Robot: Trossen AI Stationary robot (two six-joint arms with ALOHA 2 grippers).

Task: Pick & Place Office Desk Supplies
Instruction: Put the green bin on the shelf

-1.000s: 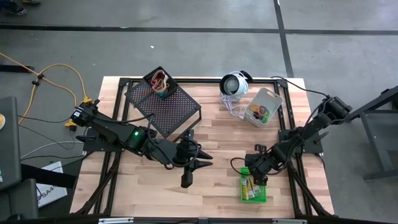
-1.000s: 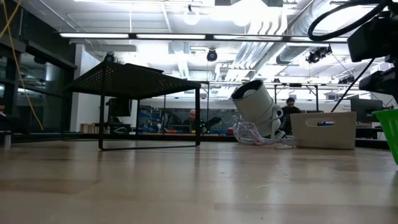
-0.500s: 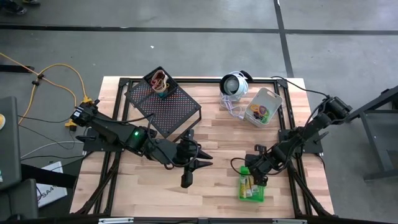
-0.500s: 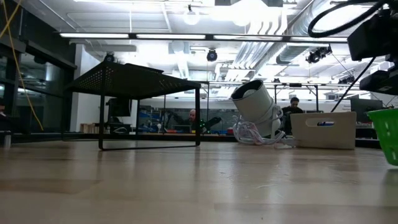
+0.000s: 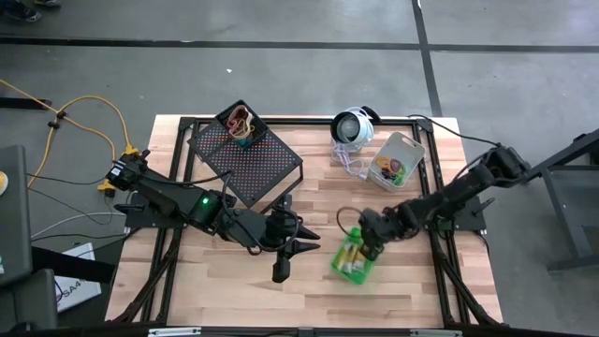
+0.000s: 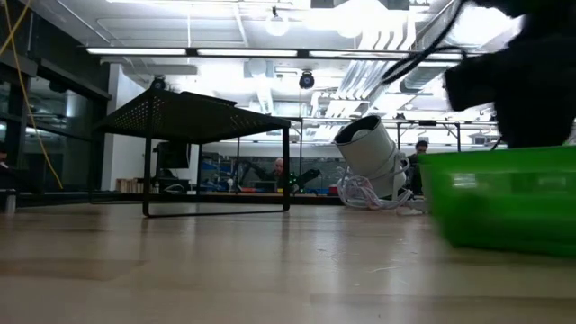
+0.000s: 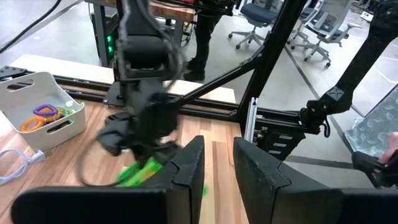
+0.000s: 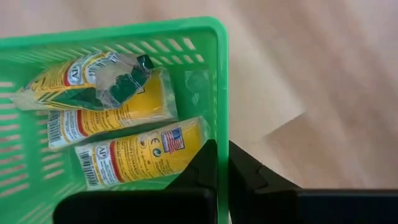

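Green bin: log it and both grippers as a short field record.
green bin: on the table near its middle front, tilted in the high view
contents: yellow packets, three seen in the right wrist view
right gripper: shut on the green bin's wall
left gripper: beside the green bin, holding nothing, a gap between its fingers
grey bin: at the back right, coloured loops inside

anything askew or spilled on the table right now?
No spill. The green bin sits skewed to the table edges, the right gripper shut on its rim; yellow packets stay inside. The round white device lies tipped on its side, cord loose beside it.
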